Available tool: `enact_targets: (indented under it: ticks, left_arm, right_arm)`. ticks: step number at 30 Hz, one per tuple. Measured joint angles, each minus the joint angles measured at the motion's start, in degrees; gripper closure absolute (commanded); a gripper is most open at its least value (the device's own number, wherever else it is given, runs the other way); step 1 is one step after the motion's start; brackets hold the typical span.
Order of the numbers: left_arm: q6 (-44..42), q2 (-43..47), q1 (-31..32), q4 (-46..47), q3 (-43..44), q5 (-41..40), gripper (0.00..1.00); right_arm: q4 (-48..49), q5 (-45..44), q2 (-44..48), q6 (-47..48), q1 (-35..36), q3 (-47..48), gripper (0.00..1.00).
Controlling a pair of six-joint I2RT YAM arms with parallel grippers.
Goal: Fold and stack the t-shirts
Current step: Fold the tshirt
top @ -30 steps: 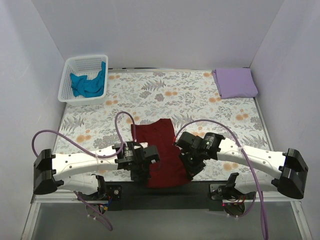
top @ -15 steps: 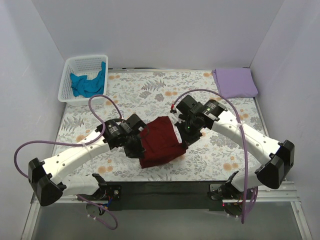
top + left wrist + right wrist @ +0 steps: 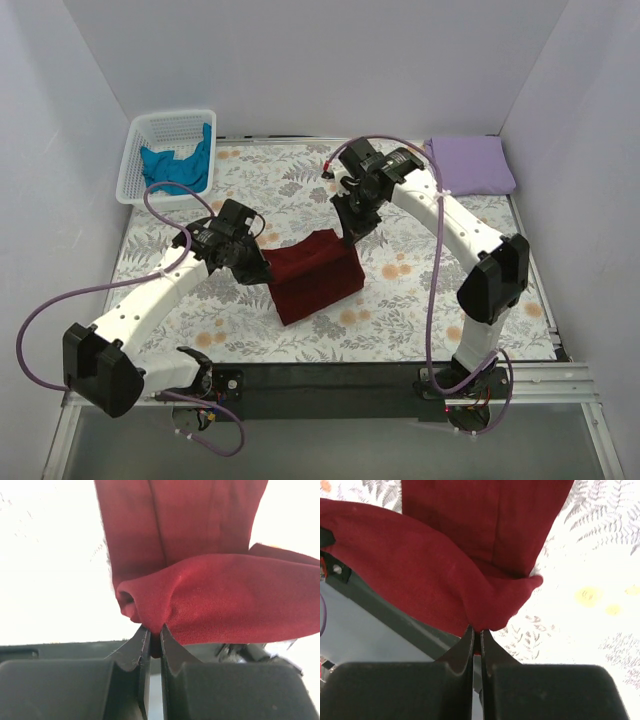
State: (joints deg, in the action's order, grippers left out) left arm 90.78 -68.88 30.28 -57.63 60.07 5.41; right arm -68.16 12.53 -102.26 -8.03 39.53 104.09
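Above the middle of the flowered counter (image 3: 450,300) we hold the maroon t-shirt (image 3: 315,275) by its raised near edge. Our left fingers (image 3: 136,652) are clamped on its left corner, our right fingers (image 3: 465,647) on its right, and its far part lies on the counter.

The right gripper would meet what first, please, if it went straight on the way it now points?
The maroon t-shirt: the right gripper is shut on its edge, and more of the shirt lies straight ahead, probably with the floral cloth beyond.
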Motion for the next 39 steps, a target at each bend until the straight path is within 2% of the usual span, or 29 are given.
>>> enact_targets:
  ticks: [7,13,21,30,31,32,34,35,37,38,39]
  left_arm:
    - [-2.8,-5.2,-6.3,7.3,-3.7,1.6,1.00]
    - [-4.8,-11.5,-9.4,13.5,-5.1,2.1,1.00]
    - [-7.5,-17.9,-11.2,19.3,-4.7,1.1,1.00]
    - [-8.6,-18.3,-11.2,23.2,-3.9,-2.7,1.00]
    - [-8.6,-18.3,-11.2,23.5,-3.9,-3.0,0.98]
    - [-8.7,-18.3,-11.2,24.0,-3.9,-3.3,0.89]
    - [-9.0,-18.8,-11.2,25.1,-3.9,-3.9,0.78]
    - [-9.2,-19.1,-11.2,25.6,-3.9,-4.4,0.69]
    - [-9.7,-19.7,-11.3,26.2,-3.9,-5.7,0.60]
    - [-9.9,-19.8,-11.3,26.4,-3.9,-6.1,0.49]
    - [-10.1,-19.8,-11.4,26.4,-3.9,-6.5,0.45]
  right_arm:
    - [0.3,1.5,-12.1,3.6,-2.4,7.3,0.99]
    - [3.7,3.0,-19.7,4.3,-4.5,8.7,0.99]
    - [10.8,4.4,-20.9,3.8,-6.8,5.1,0.99]
    - [18.9,4.4,-20.8,3.3,-7.9,0.2,0.97]
    - [19.5,4.4,-20.8,3.3,-8.0,-0.2,0.92]
    - [20.4,4.3,-20.7,3.0,-8.1,-0.8,0.89]
    - [22.2,4.3,-20.5,2.5,-8.2,-2.4,0.83]
    - [23.0,4.2,-20.3,2.2,-8.3,-3.4,0.82]
    - [24.7,3.8,-19.7,1.9,-8.5,-5.3,0.80]
    - [25.7,3.7,-19.2,1.8,-8.7,-6.5,0.78]
    - [26.8,3.4,-18.2,1.7,-8.9,-8.1,0.77]
